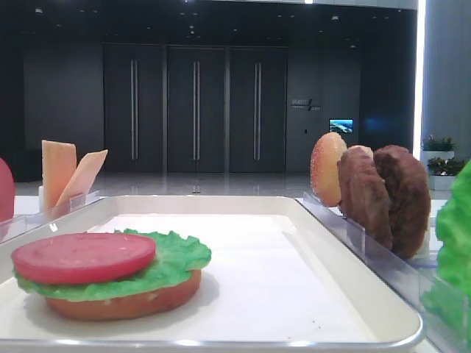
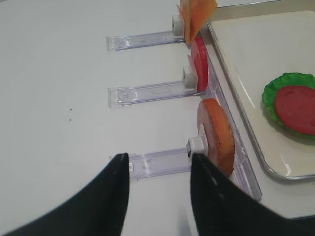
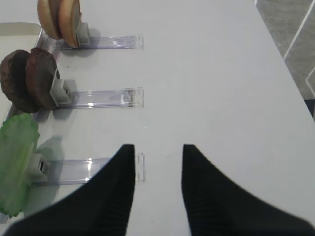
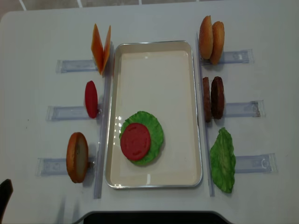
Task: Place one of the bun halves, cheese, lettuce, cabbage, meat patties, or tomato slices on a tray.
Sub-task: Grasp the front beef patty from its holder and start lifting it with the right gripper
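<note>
Hovering over bare table, the right gripper (image 3: 157, 152) and left gripper (image 2: 160, 160) both stand parted, holding nothing; a tomato slice (image 4: 136, 141) tops lettuce (image 4: 154, 130) on the tray (image 4: 154, 60).

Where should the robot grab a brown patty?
Probably by the rim of the outer patty, pinching its two flat faces. The patties stand on edge in their rack right of the tray, so the right end effector could come from above.
</note>
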Robot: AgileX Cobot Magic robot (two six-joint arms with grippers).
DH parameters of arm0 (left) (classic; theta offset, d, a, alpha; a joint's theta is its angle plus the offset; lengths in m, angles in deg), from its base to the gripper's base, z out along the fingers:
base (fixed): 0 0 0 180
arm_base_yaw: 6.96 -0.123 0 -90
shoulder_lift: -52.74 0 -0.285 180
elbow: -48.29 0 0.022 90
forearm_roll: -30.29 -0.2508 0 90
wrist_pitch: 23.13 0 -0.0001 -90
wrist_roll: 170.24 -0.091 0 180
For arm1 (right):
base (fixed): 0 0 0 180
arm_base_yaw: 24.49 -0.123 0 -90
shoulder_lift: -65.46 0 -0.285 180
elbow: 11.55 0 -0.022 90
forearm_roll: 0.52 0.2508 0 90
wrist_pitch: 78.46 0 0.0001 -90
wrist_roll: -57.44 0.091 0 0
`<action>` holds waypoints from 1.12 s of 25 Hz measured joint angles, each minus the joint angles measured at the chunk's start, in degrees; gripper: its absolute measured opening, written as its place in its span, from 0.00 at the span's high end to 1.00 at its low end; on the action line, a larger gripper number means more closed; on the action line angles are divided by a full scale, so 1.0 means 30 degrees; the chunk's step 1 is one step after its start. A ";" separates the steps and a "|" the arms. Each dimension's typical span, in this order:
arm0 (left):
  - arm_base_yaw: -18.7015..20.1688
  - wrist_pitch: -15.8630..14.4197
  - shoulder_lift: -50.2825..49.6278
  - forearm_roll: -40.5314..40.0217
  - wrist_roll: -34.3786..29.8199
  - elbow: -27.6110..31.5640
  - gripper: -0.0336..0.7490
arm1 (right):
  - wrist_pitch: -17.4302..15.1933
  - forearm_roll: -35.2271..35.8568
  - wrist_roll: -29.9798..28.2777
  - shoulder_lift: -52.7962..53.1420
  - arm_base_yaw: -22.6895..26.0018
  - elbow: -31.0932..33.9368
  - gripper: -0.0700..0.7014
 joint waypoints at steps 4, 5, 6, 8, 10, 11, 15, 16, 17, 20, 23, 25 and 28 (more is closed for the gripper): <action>0.0000 0.0000 0.0000 0.0000 0.0000 0.0000 0.55 | 0.0000 0.0000 0.0000 0.0000 0.0000 0.0000 0.61; 0.0000 0.0000 0.0000 0.0000 0.0000 0.0000 0.55 | 0.0000 0.0000 0.0000 0.0000 0.0000 0.0000 0.61; 0.0000 0.0000 0.0000 0.0000 0.0000 0.0000 0.55 | 0.0000 0.0000 0.0000 0.0000 0.0000 0.0000 0.61; 0.0000 0.0000 0.0000 0.0000 0.0000 0.0000 0.55 | 0.0000 0.0000 0.0000 0.0000 0.0000 0.0000 0.61; 0.0000 0.0000 0.0000 0.0000 0.0000 0.0000 0.55 | 0.0000 0.0000 0.0000 0.0000 0.0000 0.0000 0.61; 0.0000 0.0000 0.0000 0.0000 0.0000 0.0000 0.55 | 0.0000 0.0000 0.0000 0.0000 0.0000 0.0000 0.61; 0.0000 0.0000 0.0000 0.0000 0.0000 0.0000 0.55 | 0.0000 0.0000 0.0000 0.0000 0.0000 0.0000 0.61; 0.0000 0.0000 0.0000 0.0000 0.0000 0.0000 0.55 | 0.0000 0.0000 0.0000 0.0000 0.0000 0.0000 0.61; 0.0000 0.0000 0.0000 0.0000 0.0000 0.0000 0.55 | 0.0000 0.0000 0.0000 0.0000 0.0000 0.0000 0.61; 0.0000 0.0000 0.0000 0.0000 0.0000 0.0000 0.55 | 0.0000 0.0000 0.0000 0.0000 0.0000 0.0000 0.61; 0.0000 0.0000 0.0000 0.0000 0.0000 0.0000 0.55 | 0.0000 0.0000 0.0000 0.0000 0.0000 0.0000 0.61; 0.0000 0.0000 0.0000 0.0000 0.0000 0.0000 0.55 | 0.0000 0.0000 0.0000 0.0000 0.0000 0.0000 0.61; 0.0000 0.0000 0.0000 0.0000 0.0000 0.0000 0.55 | 0.0000 0.0000 0.0000 0.0000 0.0000 0.0000 0.61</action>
